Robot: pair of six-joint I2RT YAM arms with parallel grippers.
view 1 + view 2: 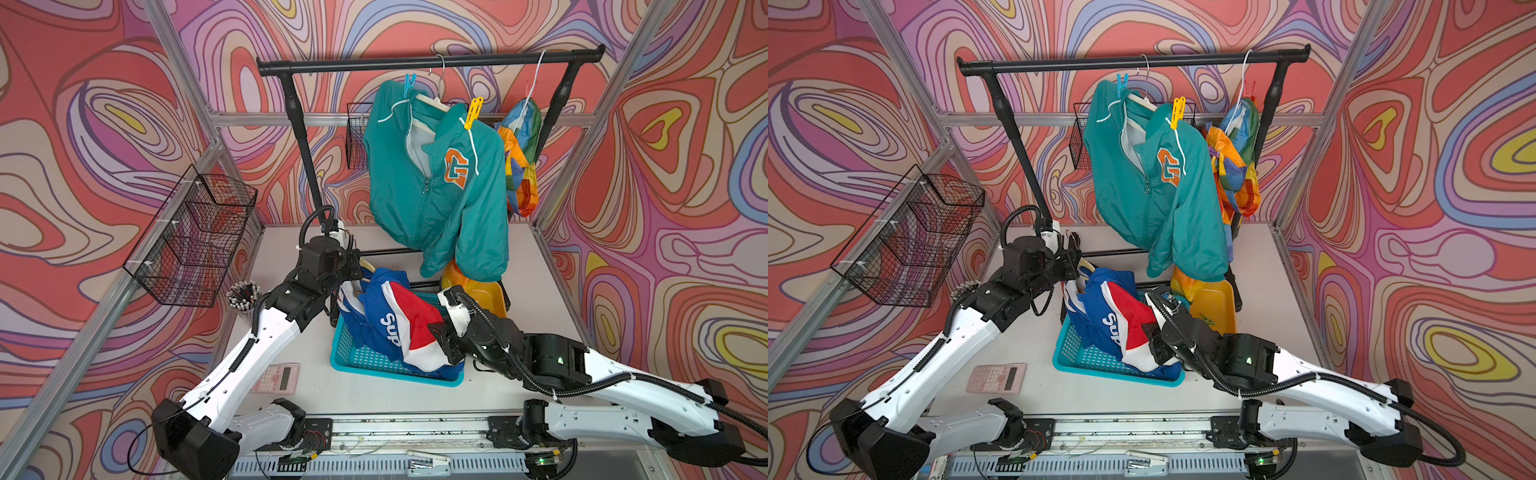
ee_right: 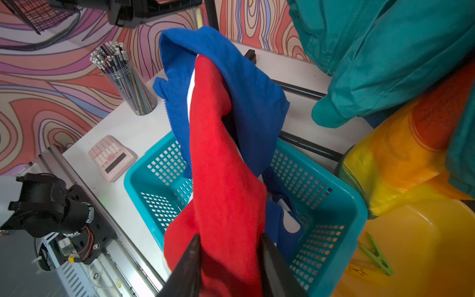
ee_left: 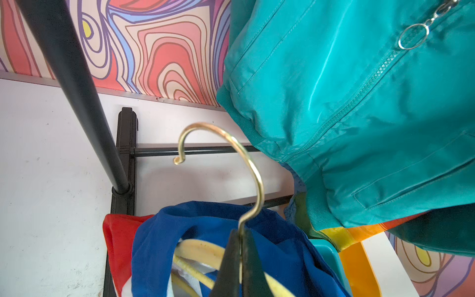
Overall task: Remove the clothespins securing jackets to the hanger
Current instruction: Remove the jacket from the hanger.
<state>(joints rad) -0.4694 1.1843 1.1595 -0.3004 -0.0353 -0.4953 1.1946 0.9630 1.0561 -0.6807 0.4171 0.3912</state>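
Left gripper [image 3: 240,232] is clamped tight, jaws closed on the stem of the gold hook [image 3: 246,164], and the hook curls up free of the rail [image 1: 415,62]. Below that pinch, the blue jacket [image 1: 386,316] hangs off the pale hanger [image 3: 198,253], collar up by the left gripper, the rest spilling down into the teal basket [image 1: 345,365] on the table. Over to the right gripper [image 2: 230,236]: jaws stand partway apart, and the jacket's red panel runs straight down between the two fingers [image 2: 191,259]. The cloth fills the gap, but whether the pads press it I can't tell. Up on the rail, the teal jacket [image 1: 440,208] hangs on its own hanger, with a blue pin [image 1: 409,85] on one shoulder and a yellow pin [image 1: 473,111] on the other, both clipped on. Just beside it hangs the rainbow jacket [image 1: 521,166], bunched against the rack's post. One green pin [image 2: 376,254] lies loose in the yellow bin [image 2: 424,244], right next to the basket and under the teal jacket's hem.
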